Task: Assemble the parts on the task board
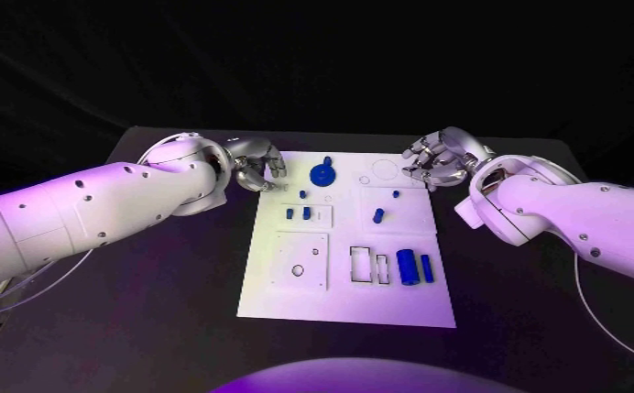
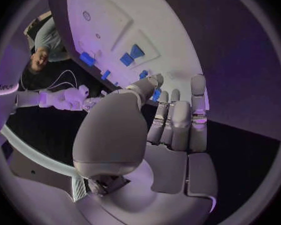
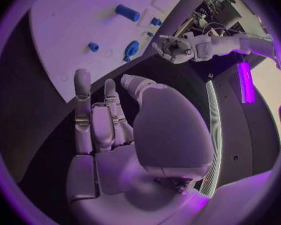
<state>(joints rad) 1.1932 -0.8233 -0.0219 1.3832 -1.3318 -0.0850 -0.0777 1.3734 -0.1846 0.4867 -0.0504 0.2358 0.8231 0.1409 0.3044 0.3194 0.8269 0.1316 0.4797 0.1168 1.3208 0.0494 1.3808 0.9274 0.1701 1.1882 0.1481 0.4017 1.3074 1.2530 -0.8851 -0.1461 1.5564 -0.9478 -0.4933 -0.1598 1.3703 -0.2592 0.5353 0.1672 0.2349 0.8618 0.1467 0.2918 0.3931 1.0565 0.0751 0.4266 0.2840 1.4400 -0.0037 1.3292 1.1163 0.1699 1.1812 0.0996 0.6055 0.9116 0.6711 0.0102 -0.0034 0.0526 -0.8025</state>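
Two silver hands hover over the black surface point(image 1: 158, 301), one at each far corner of the white task board point(image 1: 346, 306). Left hand point(image 1: 254, 166) sits just off the board's far left corner, fingers point(image 2: 198, 116) apart and lightly curled, holding nothing. Right hand point(image 1: 440, 157) sits beside the far right corner, fingers point(image 3: 82, 107) likewise apart and empty. Small blue parts lie on the board: a round piece point(image 1: 322, 173) near the far edge, two cylinders point(image 1: 409, 267) toward the near right.

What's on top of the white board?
Small blue parts lie on the task board, with a round blue piece near its far edge. Whatever is beneath them is covered.
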